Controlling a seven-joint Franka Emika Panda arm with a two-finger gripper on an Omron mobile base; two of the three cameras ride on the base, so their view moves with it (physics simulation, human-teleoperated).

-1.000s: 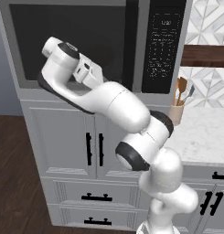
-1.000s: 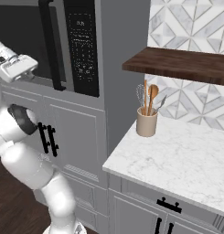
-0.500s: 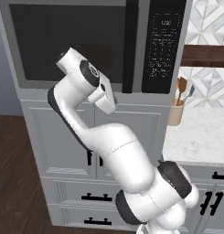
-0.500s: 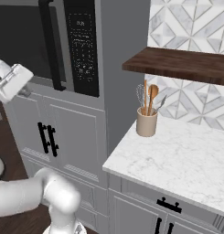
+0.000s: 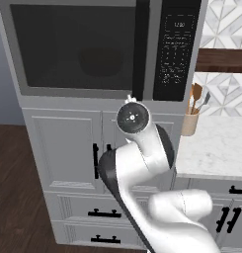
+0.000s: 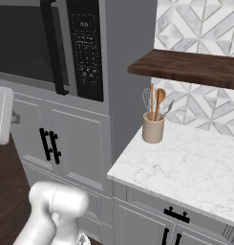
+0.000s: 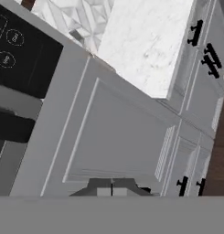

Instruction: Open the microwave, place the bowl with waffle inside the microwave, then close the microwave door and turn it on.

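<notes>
Arm (image 5: 142,163): white, folded up in front of the lower cabinets, its round dark-faced joint just under the microwave's bottom edge.
Pincer (image 7: 112,188): fingertips pressed together with nothing between them; it faces a grey panelled cabinet door (image 7: 118,137), close to it.
Cabinet handles (image 6: 49,145): two short black bars side by side, below the microwave.
Microwave (image 5: 107,49): built in above the cabinets, closed.
Microwave door (image 5: 75,49): shut flush, dark tinted window; its long black bar handle (image 5: 140,49) stands vertical at the door's right edge.
Keypad panel (image 5: 176,47): black, right of the handle.
Surface (image 6: 185,162): white marble, to the right of the microwave column.
Utensil holder (image 6: 153,128): beige, upright with wooden spoons, at the surface's back left corner near the tiled wall.
Shelf (image 6: 185,68): dark wood, on the wall above the holder.
</notes>
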